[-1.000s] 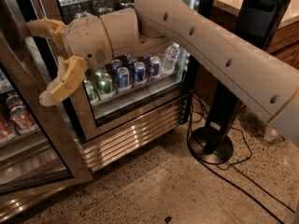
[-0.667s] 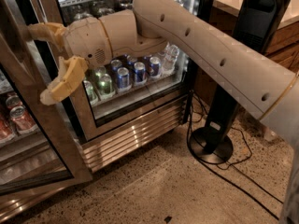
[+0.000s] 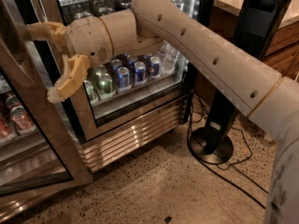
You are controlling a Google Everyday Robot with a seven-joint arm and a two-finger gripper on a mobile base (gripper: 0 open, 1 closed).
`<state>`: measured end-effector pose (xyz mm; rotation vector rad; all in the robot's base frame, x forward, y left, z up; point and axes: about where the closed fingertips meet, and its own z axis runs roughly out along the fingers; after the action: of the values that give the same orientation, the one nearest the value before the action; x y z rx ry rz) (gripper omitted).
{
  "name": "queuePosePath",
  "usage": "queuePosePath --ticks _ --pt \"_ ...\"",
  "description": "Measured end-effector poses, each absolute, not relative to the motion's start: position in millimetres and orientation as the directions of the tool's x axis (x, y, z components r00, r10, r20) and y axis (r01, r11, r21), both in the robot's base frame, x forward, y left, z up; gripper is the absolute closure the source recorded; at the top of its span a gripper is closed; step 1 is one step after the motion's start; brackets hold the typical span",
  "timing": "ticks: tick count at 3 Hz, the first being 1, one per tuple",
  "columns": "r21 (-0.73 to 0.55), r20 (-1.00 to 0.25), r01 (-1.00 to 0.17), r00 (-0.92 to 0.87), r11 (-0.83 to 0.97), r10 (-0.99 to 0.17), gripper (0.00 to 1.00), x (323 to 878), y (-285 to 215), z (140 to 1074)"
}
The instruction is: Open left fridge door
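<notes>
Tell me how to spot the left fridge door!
Find the fridge behind the tan arm. The left door is the tall glass one at the picture's left edge, where the open gripper hovers. The red cans behind its glass set it apart from the right door, which shows blue cans.

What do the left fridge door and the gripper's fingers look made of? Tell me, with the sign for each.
The left fridge door: clear glass, cans show through it, in a bronze-brown frame that looks like brushed metal by its dull sheen. The gripper, open at that frame's edge: fingers look like matte tan plastic or rubber, smooth and unshiny; which, unclear.
</notes>
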<state>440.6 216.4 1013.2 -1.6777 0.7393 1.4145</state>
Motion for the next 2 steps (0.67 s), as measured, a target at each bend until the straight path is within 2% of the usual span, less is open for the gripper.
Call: queuePosePath --ticks 2 --pt "-0.206 -0.977 -0.834 0.203 -0.511 0.061 0.00 440.4 214.0 1013.2"
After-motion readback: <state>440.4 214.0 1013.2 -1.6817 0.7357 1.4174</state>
